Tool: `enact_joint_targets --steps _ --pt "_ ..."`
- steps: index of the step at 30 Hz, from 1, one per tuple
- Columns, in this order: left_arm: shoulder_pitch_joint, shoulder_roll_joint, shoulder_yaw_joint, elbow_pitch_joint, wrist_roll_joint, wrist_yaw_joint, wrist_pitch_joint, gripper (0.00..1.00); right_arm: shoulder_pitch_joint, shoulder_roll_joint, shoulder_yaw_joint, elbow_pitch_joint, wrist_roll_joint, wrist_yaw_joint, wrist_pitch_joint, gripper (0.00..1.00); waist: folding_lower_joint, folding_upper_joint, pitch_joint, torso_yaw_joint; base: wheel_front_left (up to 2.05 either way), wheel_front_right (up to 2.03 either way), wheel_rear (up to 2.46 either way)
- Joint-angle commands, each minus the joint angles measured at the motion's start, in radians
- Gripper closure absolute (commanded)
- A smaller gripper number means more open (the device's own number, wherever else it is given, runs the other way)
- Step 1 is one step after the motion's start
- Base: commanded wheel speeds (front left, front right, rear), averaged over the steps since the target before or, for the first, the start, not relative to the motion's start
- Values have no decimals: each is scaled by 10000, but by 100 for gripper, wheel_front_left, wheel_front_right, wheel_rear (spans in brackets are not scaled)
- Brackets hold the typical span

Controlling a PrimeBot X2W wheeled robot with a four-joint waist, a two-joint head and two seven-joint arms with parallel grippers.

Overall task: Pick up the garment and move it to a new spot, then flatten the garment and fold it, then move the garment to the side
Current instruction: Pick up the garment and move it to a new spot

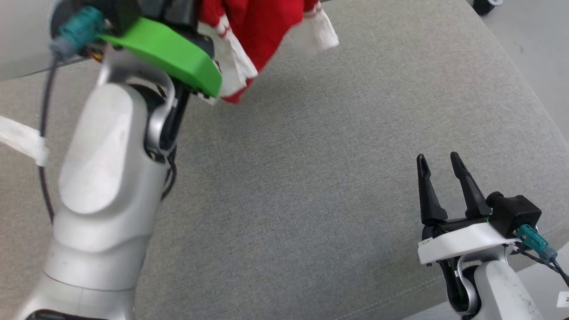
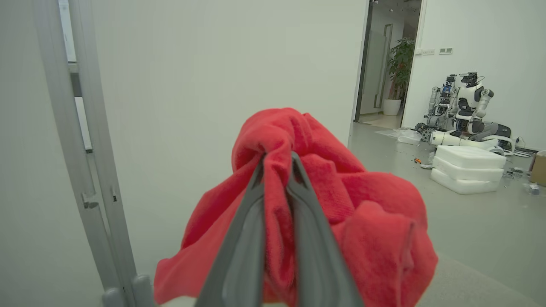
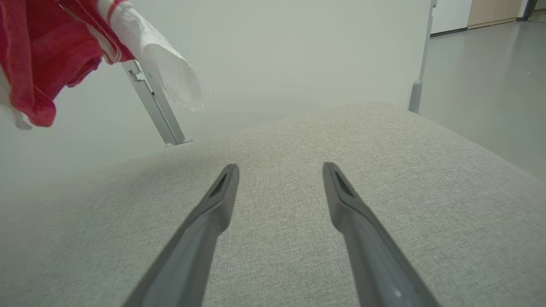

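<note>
Inside the barely-parted left tool, garment.

I count 1 garment, 2 pairs of jaws, 1 grey cushion and 1 potted plant.

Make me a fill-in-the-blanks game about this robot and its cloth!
The left end effector is shut on the ____ garment. The right end effector is ____ and holds nothing. The garment hangs over a ____ cushion.
Missing words: red; open; grey.
</note>
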Motion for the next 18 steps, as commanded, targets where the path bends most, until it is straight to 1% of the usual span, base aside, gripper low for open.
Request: enact_joint_targets --steps 1,2,7,11,12,13,14,15,18 --pt "387 -35 -80 153 -69 72 -168 100 14 0 42 -3 104 -3 -31 0 1 -1 23 -76 0 0 0" --pt "675 -161 -164 283 -186 123 -286 100 -11 0 63 10 124 -3 -31 0 1 -1 40 -87 0 0 0" --pt "1890 -433 -663 1033 -360 216 -716 100 -127 -1 120 -41 145 -3 -31 0 1 -1 185 -52 0 0 0" --pt "2587 -511 -1015 1928 -533 167 -1041 100 -190 -1 156 -69 128 -3 -31 0 1 -1 303 32 0 0 0" --pt "2658 -520 -1164 2190 -436 156 -1173 100 -201 -1 167 -56 125 -3 -31 0 1 -1 325 60 0 0 0" --pt "2715 -537 -1244 2368 -420 136 -1265 67 -204 -2 171 -47 123 -3 -31 0 1 -1 329 86 0 0 0" --pt "2785 -552 -1321 2566 -480 123 -1393 17 -204 -2 171 -38 121 -3 -31 0 1 -1 323 130 0 0 0" --pt "2802 -559 -1385 2693 -528 115 -1505 0 -198 -2 167 -28 107 -3 -31 0 1 -1 302 176 0 0 0" --pt "2720 -605 -1626 2909 -630 49 -1939 0 -119 -1 147 23 31 -3 -31 0 1 -1 164 387 0 0 0"
